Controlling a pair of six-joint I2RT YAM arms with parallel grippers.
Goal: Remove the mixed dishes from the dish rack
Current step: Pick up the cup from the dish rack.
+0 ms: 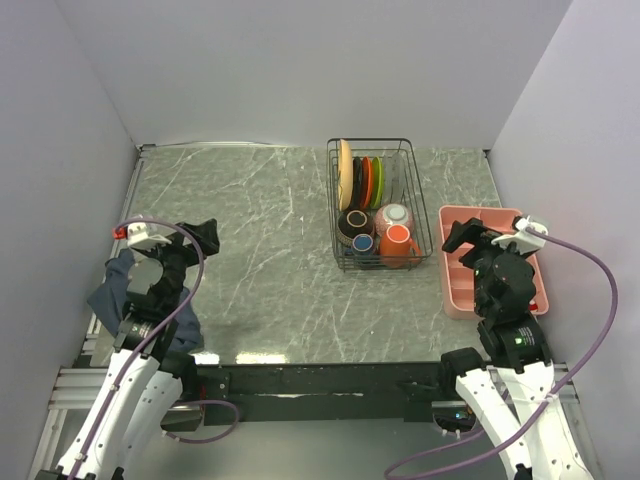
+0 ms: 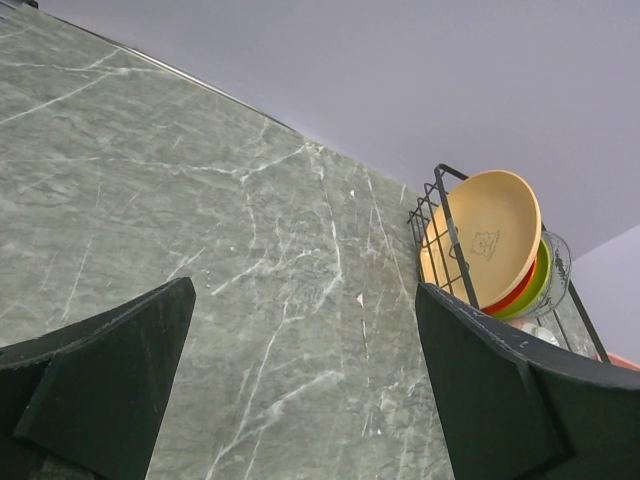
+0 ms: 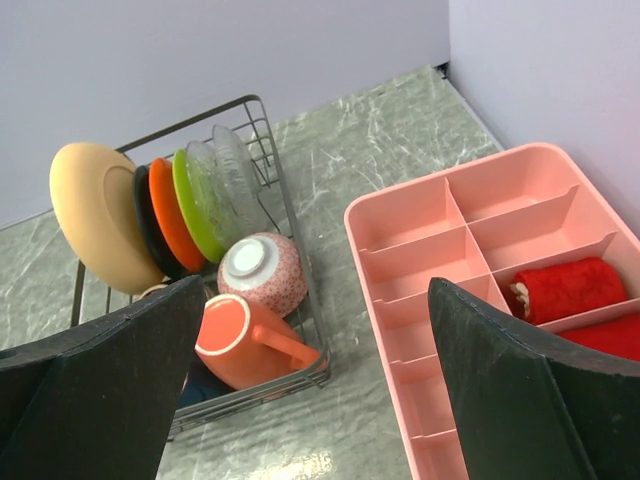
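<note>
Over the left side of the desk (image 1: 270, 230), the left gripper (image 2: 302, 290) has its 2 fingers spread wide with only bare marble between them, and a blue-grey cloth (image 1: 115, 285) lies bunched under that arm. The right gripper (image 3: 316, 283) is likewise spread apart and holds nothing, hanging above a pink tray (image 3: 465, 215) that has red rolled items (image 3: 565, 288) in 2 compartments. Just left of the tray stands the dish rack (image 1: 333, 190), well apart from both grippers. At its near end an orange mug (image 3: 240, 340) stands beside a small dark-blue cup (image 1: 362, 243). Behind them are a speckled bowl (image 3: 262, 272), upside down, and a brown bowl (image 1: 354, 222). Farther back, plates stand on edge in the slots: tan plate (image 3: 95, 215), dark plate (image 3: 148, 225), orange-red plate (image 3: 170, 210), green plate (image 3: 195, 205), then clear glass plates (image 3: 225, 180)
</note>
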